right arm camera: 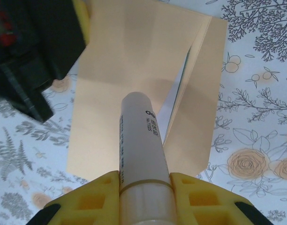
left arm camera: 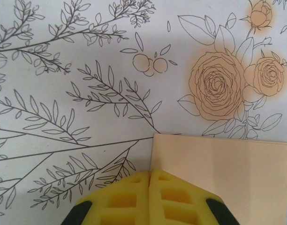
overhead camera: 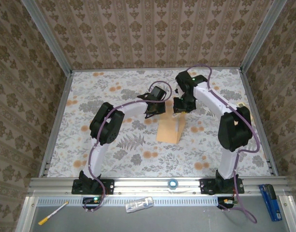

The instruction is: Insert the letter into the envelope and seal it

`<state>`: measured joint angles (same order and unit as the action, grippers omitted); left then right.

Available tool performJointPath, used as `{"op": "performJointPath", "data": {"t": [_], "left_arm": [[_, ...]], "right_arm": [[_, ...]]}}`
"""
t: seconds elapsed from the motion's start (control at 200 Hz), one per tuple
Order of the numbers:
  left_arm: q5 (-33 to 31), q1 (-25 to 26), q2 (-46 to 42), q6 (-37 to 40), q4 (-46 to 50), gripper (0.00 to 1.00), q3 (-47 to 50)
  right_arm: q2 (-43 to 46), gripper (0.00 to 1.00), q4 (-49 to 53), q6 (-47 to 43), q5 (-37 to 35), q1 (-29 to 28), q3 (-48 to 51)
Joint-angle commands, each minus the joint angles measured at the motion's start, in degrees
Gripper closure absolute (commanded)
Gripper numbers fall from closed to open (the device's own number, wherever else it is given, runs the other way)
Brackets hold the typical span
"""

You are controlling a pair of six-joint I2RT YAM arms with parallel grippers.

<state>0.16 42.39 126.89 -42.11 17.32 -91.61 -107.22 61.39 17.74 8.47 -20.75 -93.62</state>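
Note:
The tan envelope (overhead camera: pixel 169 129) lies flat on the floral tablecloth at the table's middle. In the right wrist view the envelope (right arm camera: pixel 120 70) has its flap (right arm camera: pixel 200 103) folded out to the right, and a thin whitish strip of the letter (right arm camera: pixel 175 93) shows in the gap. My right gripper (right arm camera: pixel 143 180) is shut on a white glue stick (right arm camera: pixel 139 140) that points at the envelope from just above it. My left gripper (left arm camera: pixel 149 173) is shut, its tips at the left edge of the envelope (left arm camera: pixel 228 168) near a corner. Both grippers (overhead camera: pixel 154 110) (overhead camera: pixel 181 107) are at the envelope's far end.
The left arm's black gripper body (right arm camera: pixel 31 47) sits close at the envelope's far left corner. Metal frame rails and wallpapered walls ring the table. On the near ledge lie a tape roll (overhead camera: pixel 172 183), a pen (overhead camera: pixel 52 213), a white packet (overhead camera: pixel 139 204) and a blue object (overhead camera: pixel 270 195).

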Motion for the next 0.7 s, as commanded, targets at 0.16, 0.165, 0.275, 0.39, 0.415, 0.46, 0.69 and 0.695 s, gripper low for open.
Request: {"op": "performJointPath", "data": {"t": [0.16,0.165,0.275,0.39,0.415,0.46,0.69,0.695], "left_arm": [[0.98,0.59,1.50,-2.06,7.80,1.00,1.03],[0.98,0.59,1.51,-2.08,7.81,1.00,1.01],[1.27,0.59,1.39,-2.15,7.55,1.00,1.13],[1.47,0.53,1.25,-2.12,7.31,1.00,1.24],[1.43,0.55,1.25,-2.21,7.29,1.00,1.21],[1.56,0.52,1.19,-2.27,7.20,1.00,1.39],[1.68,0.47,0.90,-2.54,6.52,1.00,2.31],[1.68,0.49,0.90,-2.54,6.51,1.00,2.27]], "right_arm": [[5.05,0.85,1.49,2.19,2.34,-3.60,7.44],[5.11,0.85,1.43,2.24,2.34,-3.60,7.60],[5.76,0.85,-0.17,4.07,2.90,-4.62,10.67],[5.90,0.85,-1.68,5.70,2.97,-5.82,13.18],[5.96,0.85,-2.01,5.90,2.81,-6.00,13.64],[5.90,0.85,-2.59,6.32,2.62,-6.14,14.45],[4.37,0.86,-3.91,6.45,-0.47,-6.32,14.96],[4.34,0.86,-3.90,6.44,-0.51,-6.32,14.96]]}}
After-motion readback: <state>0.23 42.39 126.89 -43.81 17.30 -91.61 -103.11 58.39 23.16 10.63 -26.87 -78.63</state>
